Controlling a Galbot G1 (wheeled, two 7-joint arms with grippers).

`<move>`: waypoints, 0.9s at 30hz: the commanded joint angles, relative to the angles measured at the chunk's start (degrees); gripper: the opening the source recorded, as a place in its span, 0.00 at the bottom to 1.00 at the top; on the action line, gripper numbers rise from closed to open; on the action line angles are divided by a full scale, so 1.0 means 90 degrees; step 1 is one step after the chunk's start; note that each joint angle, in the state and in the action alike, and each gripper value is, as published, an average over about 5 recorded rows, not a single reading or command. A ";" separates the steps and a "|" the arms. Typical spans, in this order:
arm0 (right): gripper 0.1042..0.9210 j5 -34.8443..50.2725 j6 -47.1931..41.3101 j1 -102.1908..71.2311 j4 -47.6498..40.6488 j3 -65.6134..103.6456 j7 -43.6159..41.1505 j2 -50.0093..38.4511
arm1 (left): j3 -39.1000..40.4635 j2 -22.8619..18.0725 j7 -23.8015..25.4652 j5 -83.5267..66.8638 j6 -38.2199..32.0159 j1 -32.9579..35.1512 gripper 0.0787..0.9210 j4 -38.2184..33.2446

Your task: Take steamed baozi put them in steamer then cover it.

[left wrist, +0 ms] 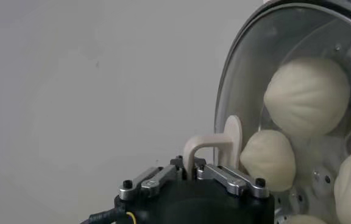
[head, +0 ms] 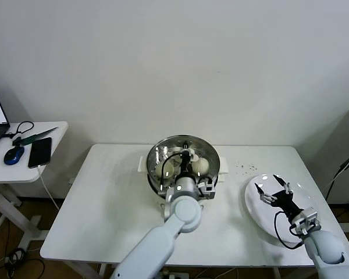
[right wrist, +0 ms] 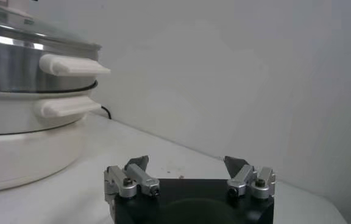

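The steel steamer [head: 157, 174] stands at the table's middle back on its white base, and also shows in the right wrist view [right wrist: 23, 67]. The clear glass cover [head: 183, 145] lies on top of it. Cream-white baozi [head: 201, 165] show through the glass; the left wrist view shows four of them [left wrist: 306, 94]. My left gripper [head: 186, 158] is over the cover, shut on its white handle [left wrist: 209, 146]. My right gripper [head: 273, 190] is open and empty above the white plate [head: 256, 206] at the right.
A side table [head: 23, 165] at the far left holds a phone [head: 39, 152], a mouse [head: 14, 154] and a laptop corner. A cable hangs beside it. The steamer's white side handles [right wrist: 72, 64] stick out toward my right gripper.
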 commanded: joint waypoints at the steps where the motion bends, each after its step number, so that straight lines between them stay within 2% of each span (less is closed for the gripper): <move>1: 0.88 -0.0017 -0.0035 -0.0007 0.0005 0.0004 -0.0026 -0.0015 | 0.0044 0.0270 0.0364 -0.0040 0.0311 0.0082 0.19 -0.0671; 17: 0.88 -0.0158 -0.0374 0.0038 0.0098 -0.0024 0.0066 -0.0004 | -0.0106 0.1064 0.0444 -0.0317 0.0309 0.0915 0.73 -0.2447; 21: 0.88 -0.0161 -0.0469 0.0021 0.0175 -0.0001 0.0054 -0.0018 | -0.0303 0.1382 0.0113 -0.0731 0.0225 0.1297 0.85 -0.2922; 27: 0.88 0.0040 -0.0557 -0.0084 0.0381 0.0129 0.0129 0.0007 | -0.0935 0.1709 -0.0732 -0.1867 -0.0275 0.1925 0.88 -0.3518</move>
